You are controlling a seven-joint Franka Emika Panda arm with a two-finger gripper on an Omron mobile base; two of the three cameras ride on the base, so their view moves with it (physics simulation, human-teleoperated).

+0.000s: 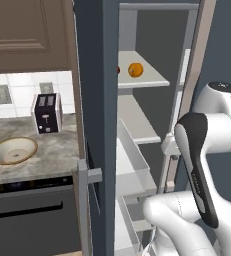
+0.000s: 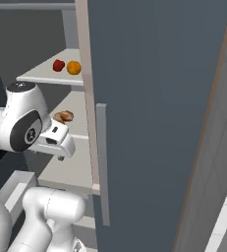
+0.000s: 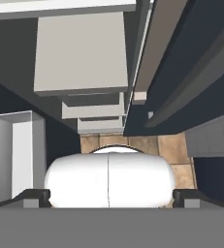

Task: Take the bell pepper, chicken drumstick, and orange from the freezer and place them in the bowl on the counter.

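A: Arm pose?
B: Folded in front of the open freezer (image 1: 94, 75), elbow raised, hand turned down toward the floor. In the hand view, gripper (image 3: 111, 196) with its 2 dark fingertips (image 3: 33, 196) far apart at the 2 bottom corners, so jaws fully open, nothing between them.

A: And the orange?
B: Orange (image 1: 135, 70) resting on the upper pale shelf (image 1: 147, 80), smooth and round, bright orange. Just beside it the bell pepper (image 2: 59, 65), small, glossy, red; touching or not, cannot tell.

A: Drumstick?
B: Chicken drumstick (image 2: 64, 116) lying 1 shelf lower, golden-brown and lumpy, partly hidden behind the white wrist in the right base view.

A: Bowl?
B: Bowl (image 1: 13, 150) sitting on the marbled counter (image 1: 47, 150) left of the freezer, shallow, beige with a tan rim, inside bare. Dark toaster (image 1: 47, 113) behind it against the tiled wall.

A: Distance from arm to food?
B: Gripper close to the drumstick, at about the height of its shelf, below the other 2 items.
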